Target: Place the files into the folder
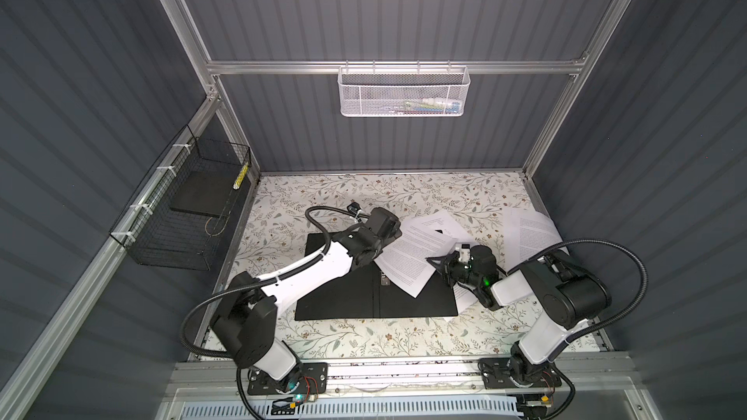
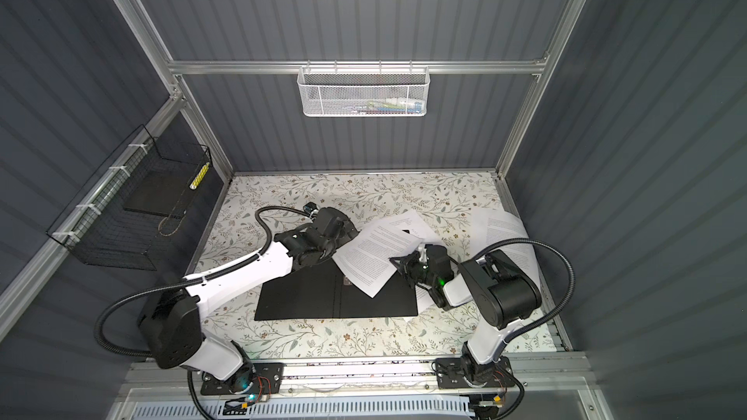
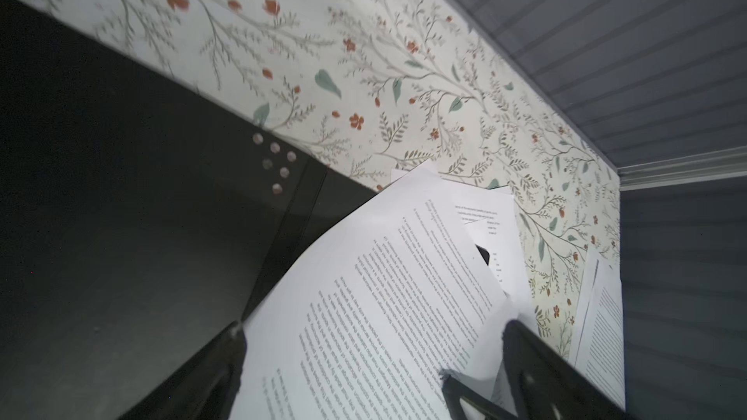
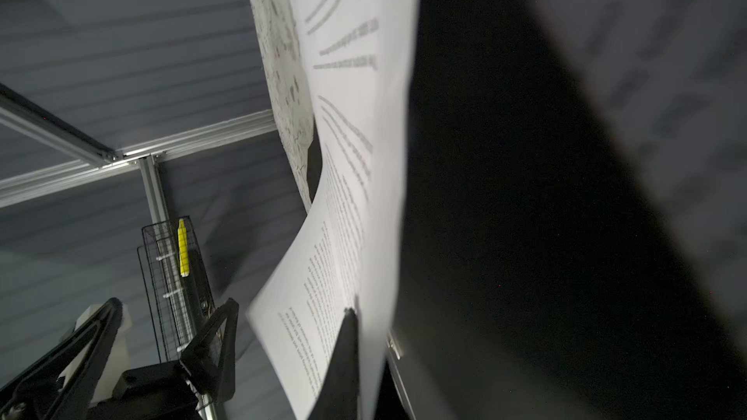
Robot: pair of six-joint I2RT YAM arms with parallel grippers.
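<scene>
The folder [image 1: 343, 301] lies open on the table, black inside up, with its metal spine clip [image 1: 384, 278] in the middle. One of the files, a printed white sheet [image 1: 408, 256], bows over the folder's right half and back edge. My right gripper [image 1: 432, 260] is shut on that sheet's right edge, seen in the right wrist view [image 4: 355, 317]. My left gripper [image 3: 374, 329] stands open at the sheet's left end, its fingers [image 3: 226, 357] wide apart on either side of the paper. More files [image 1: 533, 232] lie loose at the back right, and another sheet [image 1: 444, 220] lies under the held one.
A black wire basket [image 1: 182, 212] hangs on the left wall with a dark slab and a yellow pen in it. A white mesh basket [image 1: 404, 90] hangs on the back wall. The floral table cover [image 1: 323, 195] runs to the enclosure walls.
</scene>
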